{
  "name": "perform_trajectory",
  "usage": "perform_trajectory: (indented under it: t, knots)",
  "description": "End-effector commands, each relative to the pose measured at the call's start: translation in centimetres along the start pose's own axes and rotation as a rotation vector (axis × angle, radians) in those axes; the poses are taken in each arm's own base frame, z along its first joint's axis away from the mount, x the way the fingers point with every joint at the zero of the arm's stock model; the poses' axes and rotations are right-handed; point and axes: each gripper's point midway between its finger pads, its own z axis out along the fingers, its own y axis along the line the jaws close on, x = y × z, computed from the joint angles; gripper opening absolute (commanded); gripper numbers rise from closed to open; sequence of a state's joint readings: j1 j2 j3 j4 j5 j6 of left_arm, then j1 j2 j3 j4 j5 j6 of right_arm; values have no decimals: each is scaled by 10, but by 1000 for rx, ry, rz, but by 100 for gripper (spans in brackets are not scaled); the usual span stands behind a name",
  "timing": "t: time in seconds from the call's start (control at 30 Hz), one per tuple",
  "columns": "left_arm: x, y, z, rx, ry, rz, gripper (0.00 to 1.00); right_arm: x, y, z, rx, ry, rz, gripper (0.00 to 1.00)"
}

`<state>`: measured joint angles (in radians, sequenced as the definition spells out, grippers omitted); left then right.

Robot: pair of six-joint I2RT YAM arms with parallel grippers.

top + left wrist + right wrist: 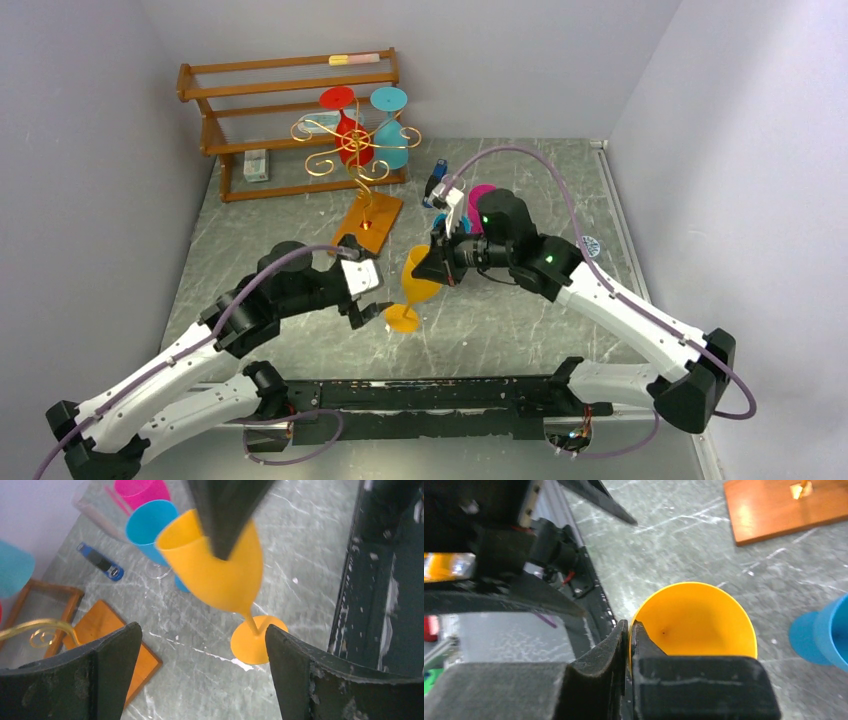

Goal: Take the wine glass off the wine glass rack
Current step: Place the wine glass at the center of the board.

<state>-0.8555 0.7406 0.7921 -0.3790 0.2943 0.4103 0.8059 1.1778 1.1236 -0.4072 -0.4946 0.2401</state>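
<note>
Of the two claws, the right claw (629,627) is clenched on the rim of the orange wine glass (418,282); the left claw (370,298) is spread wide, with nothing held. The wine glass rack (368,222) is seen well apart, towards the far left corner of the bench (500,330). The wine glass is found mid-bench near the near edge, foot down, its long axis tilted up towards the right claw, with the left claw just beside its foot.

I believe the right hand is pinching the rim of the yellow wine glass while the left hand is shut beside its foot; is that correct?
Not quite: the left hand is open, spread wide in the left wrist view. The right hand does pinch the rim of the yellow wine glass.
</note>
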Motion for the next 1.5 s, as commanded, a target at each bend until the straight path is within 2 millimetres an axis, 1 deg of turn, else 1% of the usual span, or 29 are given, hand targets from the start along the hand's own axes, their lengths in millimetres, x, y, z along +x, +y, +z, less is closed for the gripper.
perform_trajectory:
  t: [0.0, 0.03, 0.07, 0.1, 0.17, 0.23, 0.33, 0.4, 0.5, 0.57, 0.63, 0.7, 0.83, 0.97, 1.07, 1.17, 1.23, 1.33, 1.47]
  knots:
    - [-25, 40, -5, -249, -94, -236, 97, 10, -22, -3, 139, -40, -119, 0]
    - [-23, 52, -10, -340, -104, -314, 97, 19, -31, -5, 185, -26, -112, 0]
    - [-18, 62, -14, -427, -112, -421, 97, 28, -40, -7, 233, -14, -108, 0]
    - [-14, 70, -18, -495, -115, -490, 97, 37, -53, -11, 299, -5, -103, 0]
    - [-7, 73, -22, -539, -93, -534, 97, 51, -71, -22, 409, 0, -88, 0]
    - [-8, 73, -26, -548, -97, -554, 97, 58, -83, -35, 491, -19, -76, 0]
    - [-10, 71, -31, -548, -128, -570, 97, 58, -101, -58, 629, -108, -59, 0]
    - [-9, 72, -36, -568, -145, -590, 97, 56, -117, -77, 751, -177, -40, 0]
    - [-8, 76, -43, -610, -155, -619, 97, 50, -132, -99, 892, -267, -12, 0]
    - [-7, 77, -44, -622, -151, -627, 97, 45, -139, -110, 957, -320, 9, 0]
    - [-5, 77, -44, -624, -140, -628, 97, 41, -144, -116, 1002, -362, 36, 0]
    - [-3, 76, -40, -612, -130, -621, 97, 37, -146, -116, 1014, -391, 48, 0]
    - [-2, 73, -34, -589, -106, -626, 97, 33, -150, -106, 1018, -397, 68, 0]
    - [0, 70, -30, -571, -78, -628, 97, 36, -160, -97, 1062, -376, 99, 0]
    - [-2, 75, -38, -612, -72, -653, 97, 41, -168, -87, 1089, -327, 102, 0]
    - [-7, 80, -49, -647, -114, -648, 97, 43, -174, -83, 1125, -314, 117, 0]
    - [-10, 77, -48, -619, -140, -616, 97, 42, -176, -81, 1124, -324, 112, 0]
    - [-2, 75, -48, -627, -112, -637, 97, 38, -176, -80, 1116, -360, 107, 0]
    - [2, 73, -47, -617, -77, -628, 97, 33, -177, -79, 1112, -390, 100, 0]
